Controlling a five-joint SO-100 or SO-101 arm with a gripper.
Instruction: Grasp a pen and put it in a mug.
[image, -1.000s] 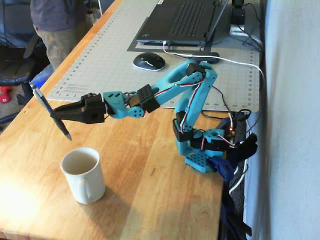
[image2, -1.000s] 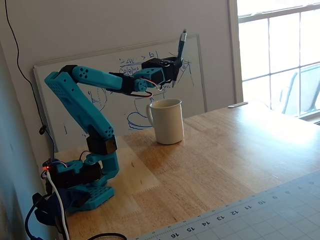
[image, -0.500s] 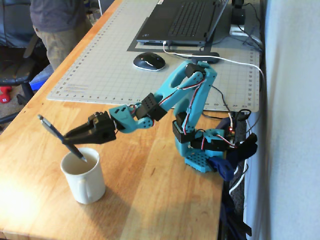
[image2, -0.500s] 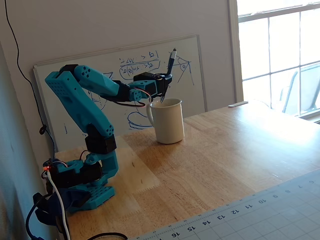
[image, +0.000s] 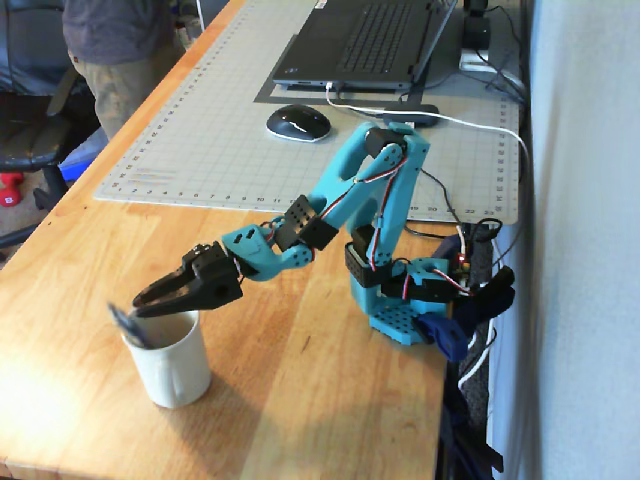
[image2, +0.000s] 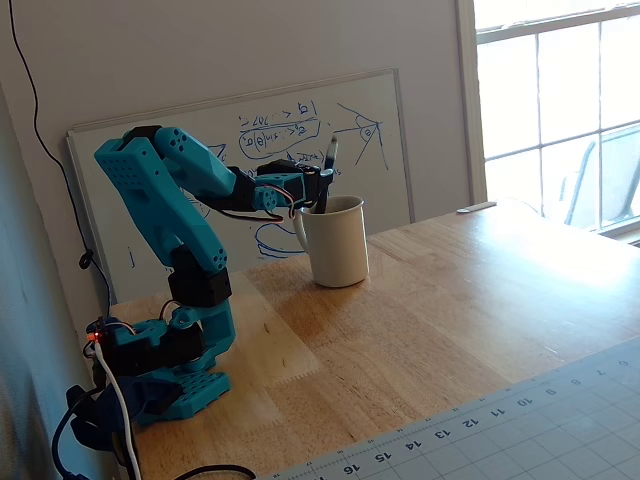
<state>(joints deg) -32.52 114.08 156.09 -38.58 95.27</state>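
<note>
The gripper (image: 150, 300) is hovering just over the rim of the mug (image: 172, 365), its two fingers standing slightly apart and gripping nothing that I can make out. The pen (image: 128, 326) is sitting inside the mug, leaning against the rim on the side away from the arm, its upper end poking out above the top in both fixed views (image2: 330, 160). The likeliest trouble, as I judge it, is the fingers catching that protruding end while pulling away, which could flick the pen out or tip the mug, since the fingertips are lying very near the pen. A sideways sweep could also be knocking the mug's rim. The mug is standing near the front edge of the wooden table (image: 330, 400), so a shove that way is risky. Open tabletop lies between mug and arm base; further off, the cutting mat (image: 200, 140), mouse (image: 297, 123) and laptop (image: 370, 40) are lying well clear.
</note>
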